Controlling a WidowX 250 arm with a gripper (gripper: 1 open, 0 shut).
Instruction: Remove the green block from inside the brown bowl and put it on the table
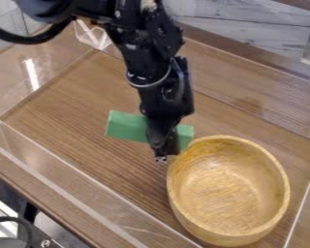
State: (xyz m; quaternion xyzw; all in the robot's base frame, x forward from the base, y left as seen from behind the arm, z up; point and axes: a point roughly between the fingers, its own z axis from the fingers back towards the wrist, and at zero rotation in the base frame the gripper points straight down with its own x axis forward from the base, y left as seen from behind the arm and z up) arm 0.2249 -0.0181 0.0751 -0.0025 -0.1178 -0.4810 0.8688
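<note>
The green block (pixel 124 124) is outside the brown bowl (pixel 235 142), just to its left and low over the table (pixel 74 97). My gripper (pixel 162 147) comes down from above and is shut on the green block, with the dark fingers covering the block's right part. One fingertip reaches below the block, close to the bowl's near-left rim. I cannot tell whether the block touches the tabletop. The bowl is empty and its wooden inside shows grain.
Low clear acrylic walls (pixel 67 184) run along the table's edges, near the front left and at the back. The black arm (pixel 139 39) rises toward the upper left. Bare tabletop lies left of the block.
</note>
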